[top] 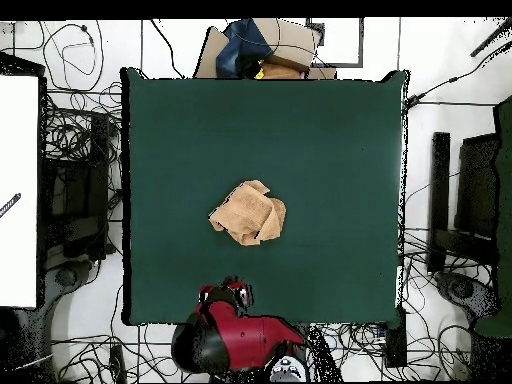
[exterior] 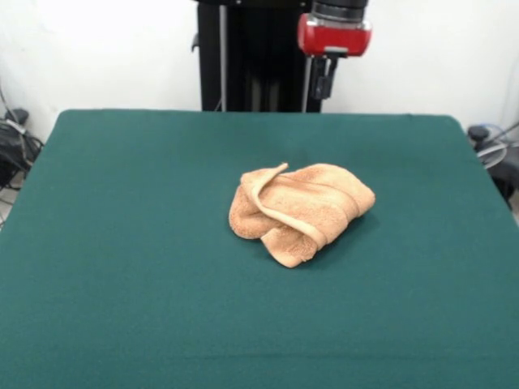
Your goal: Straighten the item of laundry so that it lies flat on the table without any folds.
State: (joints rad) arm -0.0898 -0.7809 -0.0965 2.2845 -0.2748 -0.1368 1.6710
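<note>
Hand: hand [exterior: 322, 83] drawn back at the pedestal edge of the desk [exterior: 122, 243], raised; whether its fingers are spread or closed cannot be told.
Towel: towel [exterior: 298, 209] lies well apart from the hand, out toward the desk's middle, bunched with a border band folded over the top.
Contact: none.
Risk: judged, a pinch through stacked layers would drag the whole bundle instead of opening it; the overlapping folds hide the free corners.

green table [exterior: 122, 267] – bare but for one thing | crumpled, folded peach towel [exterior: 298, 209] near centre
</note>
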